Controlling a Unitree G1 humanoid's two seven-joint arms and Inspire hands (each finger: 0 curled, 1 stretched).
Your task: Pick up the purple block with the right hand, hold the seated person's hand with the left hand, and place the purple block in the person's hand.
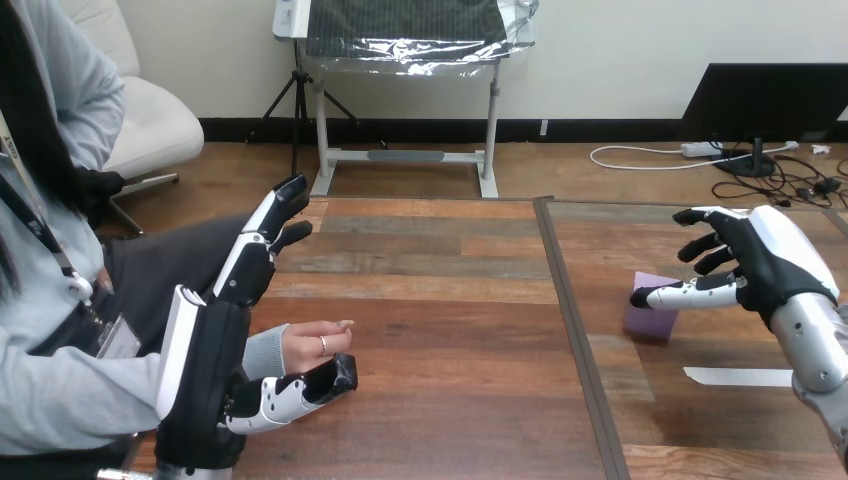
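Observation:
The purple block [650,308] stands on the right half of the wooden table [450,330]. My right hand [765,262] hovers just right of and above it, open, its fingers spread and loosely bent; its thumb reaches left to the block's top left edge. At the left, the person's hand [312,346] rests over the table's edge with its fingers loosely curled. My left hand [215,345] is open beside it: its fingers point straight up and away, and its thumb lies under the person's hand. I cannot tell whether the thumb touches it.
A white strip [738,377] lies flat on the table in front of the block, near my right forearm. A dark seam [575,330] runs front to back between the table's two halves. The person sits close at the left side.

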